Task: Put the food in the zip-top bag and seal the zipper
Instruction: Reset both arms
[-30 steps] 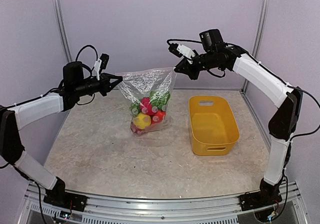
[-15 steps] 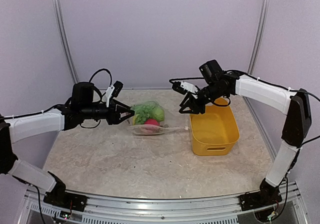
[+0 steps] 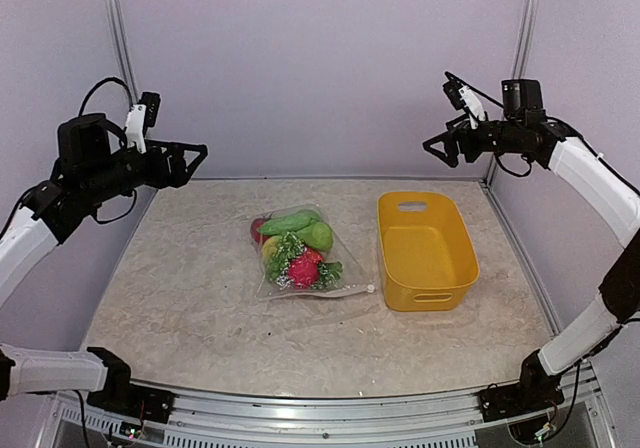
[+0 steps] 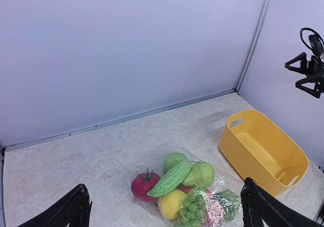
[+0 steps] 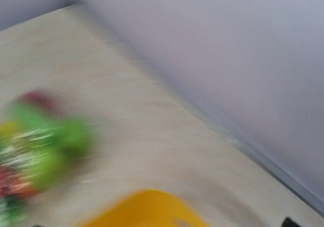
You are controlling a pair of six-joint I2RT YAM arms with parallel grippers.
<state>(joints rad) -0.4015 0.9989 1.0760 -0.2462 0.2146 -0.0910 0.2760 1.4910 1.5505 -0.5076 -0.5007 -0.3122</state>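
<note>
— Status?
— My left gripper [image 3: 196, 164] and right gripper [image 3: 432, 151] both gape wide, gripping nothing, raised well apart.
— Bag?
— The zip-top bag [image 3: 350, 286] lies flat just beside the yellow basket [image 3: 425, 253], food [image 3: 295, 243] inside; whether it's sealed I can't make out.

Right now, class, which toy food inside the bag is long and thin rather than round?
The green cucumber, lying slantwise across the other pieces; its neighbours are round or clustered like the grapes.
</note>
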